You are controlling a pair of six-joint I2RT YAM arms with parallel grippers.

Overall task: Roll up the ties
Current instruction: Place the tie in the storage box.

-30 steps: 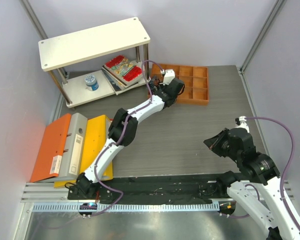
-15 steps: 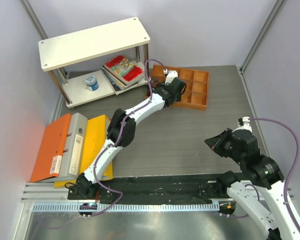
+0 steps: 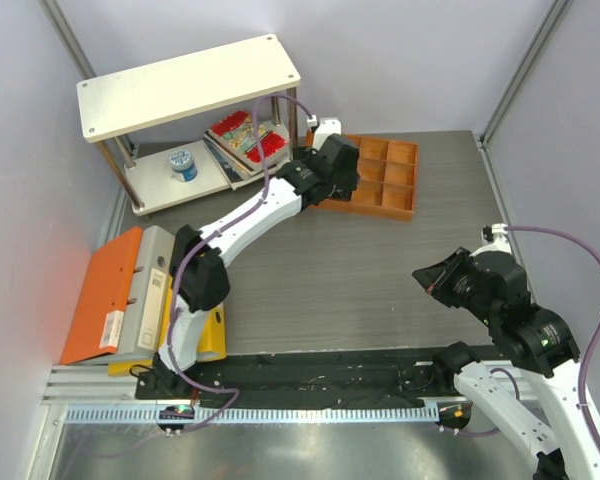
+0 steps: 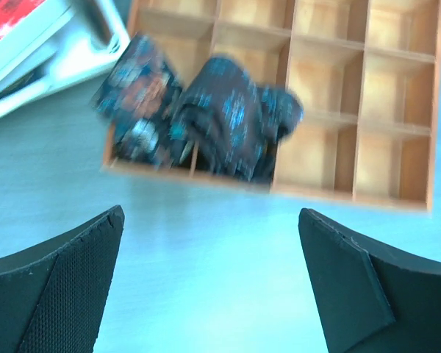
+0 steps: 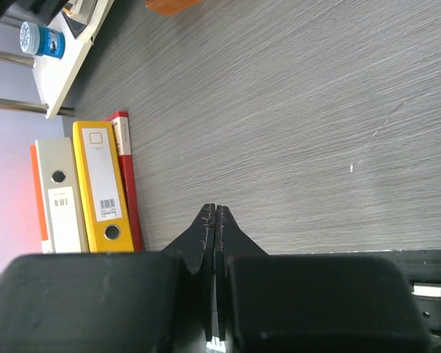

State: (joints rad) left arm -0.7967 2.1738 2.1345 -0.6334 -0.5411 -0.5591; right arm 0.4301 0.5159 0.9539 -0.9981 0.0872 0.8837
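Two dark patterned rolled ties, one (image 4: 138, 103) at the left and one (image 4: 231, 121) beside it, lie in the left compartments of the orange wooden tray (image 4: 386, 110). My left gripper (image 4: 210, 215) is open with nothing between its fingers, hovering over the table just short of the tray's near wall. In the top view the left gripper (image 3: 332, 172) covers the tray's (image 3: 390, 178) left end and hides the ties. My right gripper (image 3: 428, 276) is shut and empty, held above the table's right side; the right wrist view shows its jaws (image 5: 215, 210) pressed together.
A white two-level shelf (image 3: 185, 85) stands at the back left, with books (image 3: 245, 135) and a blue-and-white can (image 3: 183, 162) on its lower board. Orange, grey and yellow binders (image 3: 140, 295) lie at the left edge.
My left gripper has opened wide and drawn back from the tray, leaving the tie in it; the left arm's elbow swung left. The right arm rose slightly.
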